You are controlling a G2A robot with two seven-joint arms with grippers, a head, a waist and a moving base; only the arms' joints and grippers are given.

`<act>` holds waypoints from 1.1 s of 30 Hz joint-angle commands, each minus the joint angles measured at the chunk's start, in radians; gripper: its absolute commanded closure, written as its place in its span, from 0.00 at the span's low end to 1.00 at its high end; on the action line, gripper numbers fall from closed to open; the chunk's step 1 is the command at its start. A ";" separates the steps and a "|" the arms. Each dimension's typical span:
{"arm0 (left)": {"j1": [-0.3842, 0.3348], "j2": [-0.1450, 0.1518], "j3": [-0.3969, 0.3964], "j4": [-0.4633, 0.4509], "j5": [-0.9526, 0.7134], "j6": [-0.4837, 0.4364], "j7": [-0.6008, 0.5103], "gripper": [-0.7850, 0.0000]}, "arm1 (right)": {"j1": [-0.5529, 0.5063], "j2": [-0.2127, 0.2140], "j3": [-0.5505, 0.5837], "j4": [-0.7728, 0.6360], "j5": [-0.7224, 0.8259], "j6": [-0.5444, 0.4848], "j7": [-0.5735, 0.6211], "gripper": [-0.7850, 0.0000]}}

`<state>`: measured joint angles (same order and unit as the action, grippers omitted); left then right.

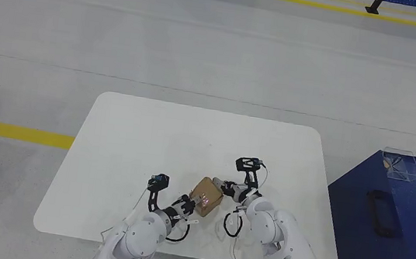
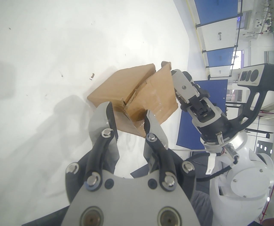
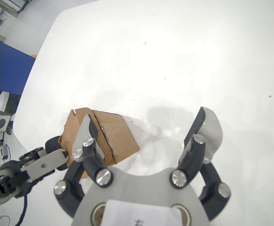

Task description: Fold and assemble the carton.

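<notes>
carton (image 1: pixel 206 194) | brown cardboard | partly folded, flaps loose | table (image 1: pixel 191 135), near edge

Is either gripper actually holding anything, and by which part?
The left gripper clamps the carton by one corner. The right gripper is open, holding nothing; one finger only rests against the carton.

The left pincer (image 2: pixel 129 111) clasps the near corner of the brown carton (image 2: pixel 132 85) on the white table (image 2: pixel 53 53); the right pincer (image 2: pixel 177 79) touches its far flap.

Bright, even light; table (image 3: pixel 149 53) glares white (wrist views especially).
</notes>
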<state>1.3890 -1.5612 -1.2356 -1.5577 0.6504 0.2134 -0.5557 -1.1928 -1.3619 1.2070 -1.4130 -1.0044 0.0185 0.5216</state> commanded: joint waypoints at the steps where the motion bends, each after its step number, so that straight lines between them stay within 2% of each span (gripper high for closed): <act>1: -0.002 0.002 0.003 0.001 -0.003 0.000 0.001 0.68 | 0.003 0.000 0.000 0.003 0.008 -0.003 -0.002 0.00; 5: -0.001 0.005 0.009 -0.002 -0.009 -0.007 0.013 0.67 | 0.002 -0.001 0.017 0.006 0.031 0.019 -0.032 0.00; 11: 0.005 0.011 0.012 -0.010 -0.013 -0.013 0.025 0.67 | 0.014 0.000 0.005 0.019 -0.005 0.043 -0.014 0.00; 22: 0.013 0.022 0.016 -0.019 -0.024 -0.022 0.036 0.69 | 0.003 0.002 -0.008 -0.003 -0.011 0.013 0.005 0.00; 33: -0.005 0.029 0.035 0.007 -0.017 0.016 0.040 0.68 | 0.006 -0.003 -0.040 0.014 -0.062 0.044 -0.044 0.00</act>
<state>1.3857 -1.5329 -1.2025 -1.5533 0.6327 0.2253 -0.5157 -1.1858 -1.3650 1.1667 -1.3984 -1.0678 0.0634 0.4802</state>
